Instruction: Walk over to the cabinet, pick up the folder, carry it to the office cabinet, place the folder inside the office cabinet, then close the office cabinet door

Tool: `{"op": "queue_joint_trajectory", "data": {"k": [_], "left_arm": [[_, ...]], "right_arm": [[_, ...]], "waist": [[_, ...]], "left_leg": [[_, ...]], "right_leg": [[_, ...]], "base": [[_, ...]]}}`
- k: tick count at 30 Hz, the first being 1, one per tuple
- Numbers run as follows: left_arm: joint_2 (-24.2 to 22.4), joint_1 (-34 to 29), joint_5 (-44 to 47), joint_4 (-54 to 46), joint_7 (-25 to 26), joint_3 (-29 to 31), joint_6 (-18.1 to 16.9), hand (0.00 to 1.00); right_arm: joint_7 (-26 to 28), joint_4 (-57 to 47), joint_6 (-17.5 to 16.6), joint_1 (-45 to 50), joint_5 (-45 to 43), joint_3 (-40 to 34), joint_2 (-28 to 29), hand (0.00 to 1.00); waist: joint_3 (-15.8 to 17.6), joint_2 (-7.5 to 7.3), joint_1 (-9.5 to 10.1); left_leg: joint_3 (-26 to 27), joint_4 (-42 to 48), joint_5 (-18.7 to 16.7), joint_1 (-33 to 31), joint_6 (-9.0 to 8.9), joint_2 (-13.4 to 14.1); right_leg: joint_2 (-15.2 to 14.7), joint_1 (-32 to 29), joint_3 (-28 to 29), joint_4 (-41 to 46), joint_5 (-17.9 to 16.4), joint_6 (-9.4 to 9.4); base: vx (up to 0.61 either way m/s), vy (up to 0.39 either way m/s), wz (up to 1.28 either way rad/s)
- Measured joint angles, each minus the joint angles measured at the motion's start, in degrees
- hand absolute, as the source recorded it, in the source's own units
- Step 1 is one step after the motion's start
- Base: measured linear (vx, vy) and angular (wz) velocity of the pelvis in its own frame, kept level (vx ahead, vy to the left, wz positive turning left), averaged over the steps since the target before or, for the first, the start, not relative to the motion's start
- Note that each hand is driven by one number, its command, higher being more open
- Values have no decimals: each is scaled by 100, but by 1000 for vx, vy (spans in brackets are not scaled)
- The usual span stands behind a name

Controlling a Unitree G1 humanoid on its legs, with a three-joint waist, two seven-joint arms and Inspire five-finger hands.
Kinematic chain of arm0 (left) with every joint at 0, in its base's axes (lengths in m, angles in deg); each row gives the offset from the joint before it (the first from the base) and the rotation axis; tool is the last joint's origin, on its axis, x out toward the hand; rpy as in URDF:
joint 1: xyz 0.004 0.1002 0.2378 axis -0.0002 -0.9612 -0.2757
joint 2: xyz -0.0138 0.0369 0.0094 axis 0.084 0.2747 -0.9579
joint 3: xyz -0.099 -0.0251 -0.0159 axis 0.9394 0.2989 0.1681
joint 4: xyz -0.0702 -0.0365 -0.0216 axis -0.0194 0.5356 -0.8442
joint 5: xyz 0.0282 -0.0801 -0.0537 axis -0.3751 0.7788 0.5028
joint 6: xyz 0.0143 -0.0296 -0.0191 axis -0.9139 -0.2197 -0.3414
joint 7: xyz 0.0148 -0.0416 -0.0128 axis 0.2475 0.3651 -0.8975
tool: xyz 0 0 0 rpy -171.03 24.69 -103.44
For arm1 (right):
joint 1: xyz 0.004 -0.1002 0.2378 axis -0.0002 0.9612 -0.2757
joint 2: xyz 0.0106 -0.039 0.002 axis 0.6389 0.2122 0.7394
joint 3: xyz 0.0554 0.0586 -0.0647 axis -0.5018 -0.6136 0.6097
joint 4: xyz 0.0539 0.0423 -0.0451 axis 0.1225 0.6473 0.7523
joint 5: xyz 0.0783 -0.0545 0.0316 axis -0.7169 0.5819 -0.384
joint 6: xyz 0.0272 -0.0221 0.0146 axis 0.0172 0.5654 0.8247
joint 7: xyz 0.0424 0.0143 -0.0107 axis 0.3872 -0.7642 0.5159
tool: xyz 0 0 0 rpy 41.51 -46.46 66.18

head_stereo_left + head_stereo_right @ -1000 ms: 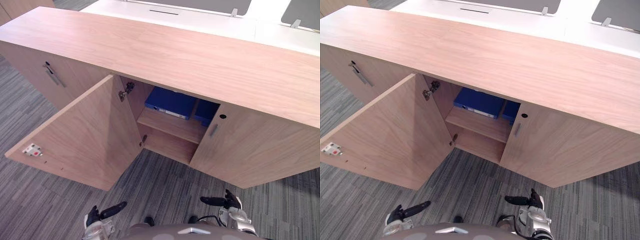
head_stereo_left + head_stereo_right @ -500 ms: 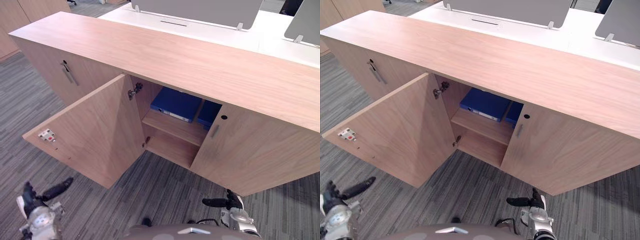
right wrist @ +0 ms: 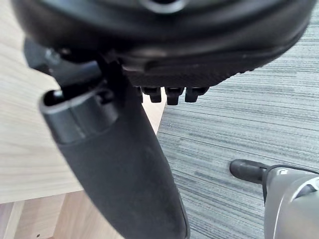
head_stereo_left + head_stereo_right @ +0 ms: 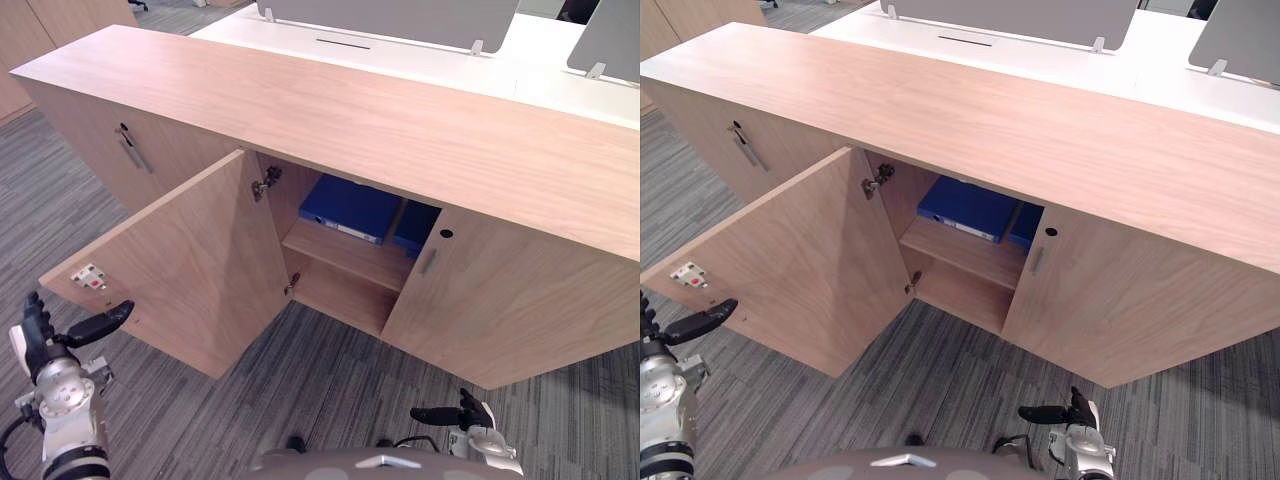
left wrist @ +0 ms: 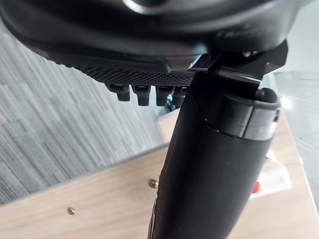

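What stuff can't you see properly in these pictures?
- Blue folder: both eye views, its back part is hidden under the cabinet top.
- Second blue thing: both eye views, partly behind the closed door, so I cannot tell what it is.
- Open door: left wrist view, the left hand blocks much of it.

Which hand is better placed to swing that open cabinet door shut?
Left, I'd say. The left hand hovers open beside the free edge of the open door, near its latch plate; the right hand hangs low before the closed door, well away. The blue folder already lies on the shelf.
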Motion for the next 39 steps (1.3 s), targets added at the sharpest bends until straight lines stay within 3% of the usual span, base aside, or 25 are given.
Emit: {"op": "queue_joint_trajectory", "data": {"k": [10,21,31,34,39], "left_arm": [[-98,-41,-177,-261,-50,-358,-43,100],[-1275,-1178,-52,-1389,-117,-906,-269,100],[-1696,-2070,-110,-1361,-836,-2536,-67,100],[-1672,-2043,-613,-1326,-1004,-3007,-33,100],[-1657,-1466,-1198,-1007,-1218,-3768,-14,100]], "right_arm": [[36,0,-1,115,30,-1,1,100],[109,1,3,192,122,-8,70,100],[159,2,4,247,230,3,221,100],[185,1,3,240,234,51,219,100],[180,-1,2,223,231,104,224,100]], "waist": [[-27,-43,54],[-69,17,173],[-71,14,169],[-74,14,113],[-127,9,-134]], "left_leg": [[100,0,-6,28,-2,17],[107,-24,-3,25,14,-17],[219,-25,10,-24,-11,-20],[387,-23,10,-29,-11,-4],[700,2,-21,17,19,2]], "right_leg": [[30,-15,103,-14,17,-22],[4,-19,144,-16,36,-14],[23,-102,337,-67,96,64],[56,-185,536,-86,120,100],[113,-218,860,-288,315,75]], "base": [[-8,8,-4],[-3,6,0],[-22,12,-4],[-20,17,-28],[-3,27,-37]]}}
